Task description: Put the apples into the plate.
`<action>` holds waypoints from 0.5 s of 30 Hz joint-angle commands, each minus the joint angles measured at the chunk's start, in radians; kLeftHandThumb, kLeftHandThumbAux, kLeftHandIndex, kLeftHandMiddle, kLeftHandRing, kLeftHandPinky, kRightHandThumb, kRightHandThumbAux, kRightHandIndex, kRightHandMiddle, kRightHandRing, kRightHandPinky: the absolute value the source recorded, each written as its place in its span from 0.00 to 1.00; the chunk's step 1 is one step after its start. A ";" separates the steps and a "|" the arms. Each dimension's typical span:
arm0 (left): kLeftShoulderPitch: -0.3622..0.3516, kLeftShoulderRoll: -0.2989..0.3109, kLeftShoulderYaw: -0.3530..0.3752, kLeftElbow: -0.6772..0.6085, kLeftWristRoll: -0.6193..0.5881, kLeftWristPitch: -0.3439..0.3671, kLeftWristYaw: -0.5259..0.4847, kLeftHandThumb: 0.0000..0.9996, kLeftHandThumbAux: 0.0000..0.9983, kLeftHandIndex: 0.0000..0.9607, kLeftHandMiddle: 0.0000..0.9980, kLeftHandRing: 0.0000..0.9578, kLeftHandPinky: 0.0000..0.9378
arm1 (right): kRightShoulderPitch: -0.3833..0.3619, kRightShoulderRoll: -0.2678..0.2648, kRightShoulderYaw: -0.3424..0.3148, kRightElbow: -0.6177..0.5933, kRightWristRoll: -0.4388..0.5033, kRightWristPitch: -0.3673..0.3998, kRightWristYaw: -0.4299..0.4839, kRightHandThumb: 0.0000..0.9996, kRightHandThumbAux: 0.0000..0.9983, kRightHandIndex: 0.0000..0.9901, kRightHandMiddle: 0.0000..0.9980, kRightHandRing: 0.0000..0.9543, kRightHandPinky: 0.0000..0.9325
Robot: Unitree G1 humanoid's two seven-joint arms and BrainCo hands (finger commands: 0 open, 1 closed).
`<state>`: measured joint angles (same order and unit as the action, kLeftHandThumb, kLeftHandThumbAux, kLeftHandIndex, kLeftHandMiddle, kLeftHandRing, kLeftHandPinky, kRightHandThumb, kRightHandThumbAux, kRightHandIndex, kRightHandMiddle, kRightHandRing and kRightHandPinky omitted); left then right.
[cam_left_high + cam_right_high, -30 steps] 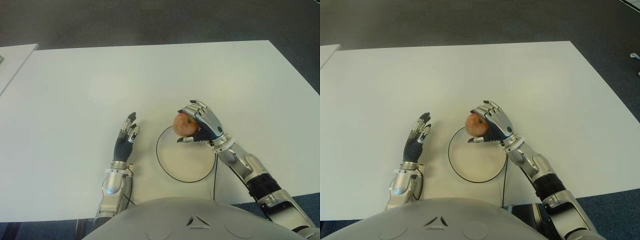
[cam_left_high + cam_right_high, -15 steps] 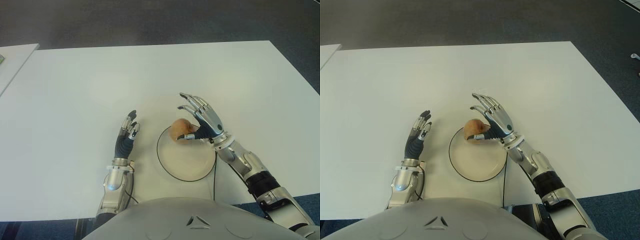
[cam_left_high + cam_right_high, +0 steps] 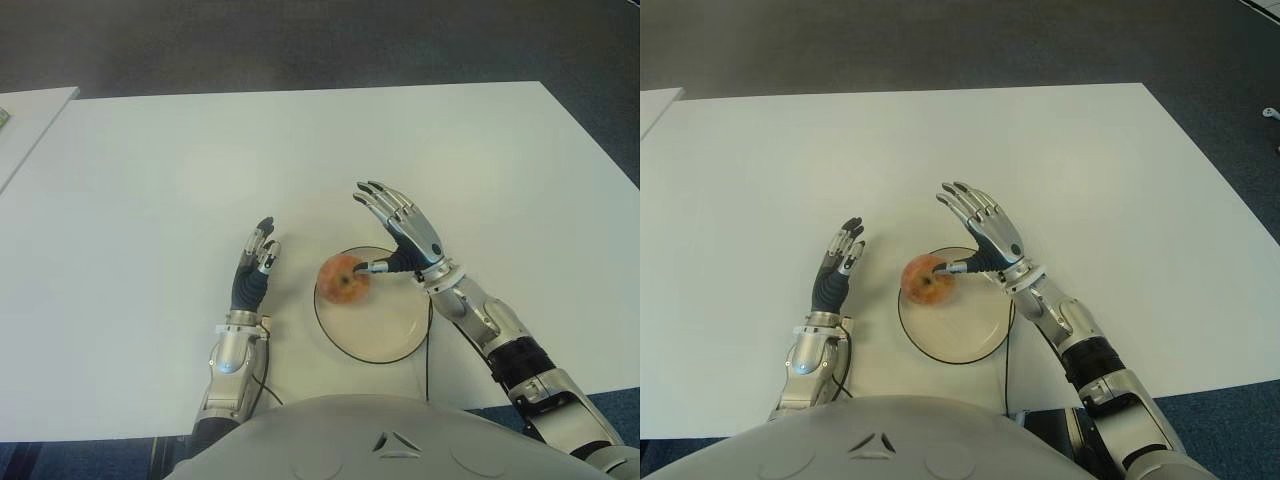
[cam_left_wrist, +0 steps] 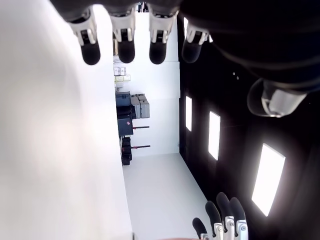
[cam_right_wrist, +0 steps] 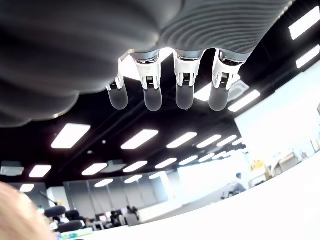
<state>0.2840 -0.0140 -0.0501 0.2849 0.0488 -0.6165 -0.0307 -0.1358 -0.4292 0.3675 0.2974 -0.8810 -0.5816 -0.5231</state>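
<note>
Leftmost, left hand [image 3: 252, 272] beside plate [image 3: 385, 345], fingers straight, holding nothing. Apple [image 3: 343, 277] sits inside plate at its left rim. Right hand [image 3: 400, 235] just right of apple, fingers spread wide, thumb tip at the fruit. White table [image 3: 150, 200]. No readable writing.

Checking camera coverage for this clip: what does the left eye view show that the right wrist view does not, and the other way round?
Only the left eye view shows the plate, the whole apple on its left edge and the whole idle left hand left of it. Only the right wrist view shows ceiling lights and a distant person. Both show the right hand with fingers spread; the wrist view catches just a blurred sliver of apple.
</note>
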 commanded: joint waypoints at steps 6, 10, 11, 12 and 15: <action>-0.009 0.000 0.009 0.059 -0.001 0.004 0.009 0.00 0.30 0.00 0.00 0.00 0.00 | -0.019 0.013 0.002 0.020 0.023 0.030 0.036 0.21 0.19 0.00 0.00 0.00 0.00; -0.016 0.000 0.013 0.066 -0.003 0.005 0.010 0.00 0.31 0.00 0.00 0.00 0.00 | -0.021 0.017 0.001 0.023 0.031 0.034 0.045 0.21 0.19 0.00 0.00 0.00 0.00; -0.018 0.001 0.014 0.069 -0.004 0.005 0.010 0.00 0.31 0.00 0.00 0.00 0.00 | -0.023 0.019 0.001 0.025 0.034 0.034 0.046 0.21 0.19 0.00 0.00 0.00 0.00; -0.019 0.001 0.015 0.071 -0.005 0.005 0.009 0.00 0.31 0.00 0.00 0.00 0.00 | -0.024 0.021 0.001 0.027 0.038 0.033 0.047 0.21 0.19 0.00 0.00 0.00 0.00; -0.023 0.002 0.016 0.077 -0.007 0.005 0.009 0.00 0.31 0.00 0.00 0.00 0.00 | -0.026 0.025 0.000 0.031 0.045 0.031 0.047 0.21 0.20 0.00 0.00 0.00 0.00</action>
<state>0.2526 -0.0135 -0.0413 0.3180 0.0396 -0.6167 -0.0307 -0.1549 -0.4108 0.3675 0.3128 -0.8533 -0.5581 -0.4861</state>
